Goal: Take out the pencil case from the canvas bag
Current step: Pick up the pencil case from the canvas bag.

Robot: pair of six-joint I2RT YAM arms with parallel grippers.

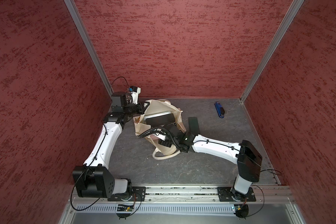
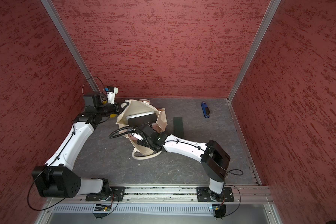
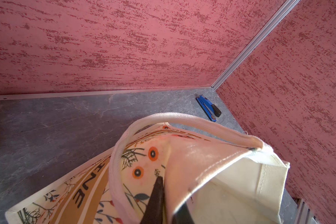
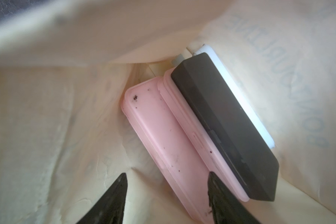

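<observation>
right gripper [image 4: 167, 174] spread, inside canvas bag [image 1: 156, 108]

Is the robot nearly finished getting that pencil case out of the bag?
Not yet. Done: the left jaws are shut on the rim of the canvas bag, holding its mouth open. In hand: the right jaws, open, are inside the bag, either side of the pink case beside a black case. Left: closing, lifting it out.

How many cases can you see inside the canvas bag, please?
3, side by side: the pink case, the black case against it, the white case beyond; more may be hidden.
</observation>
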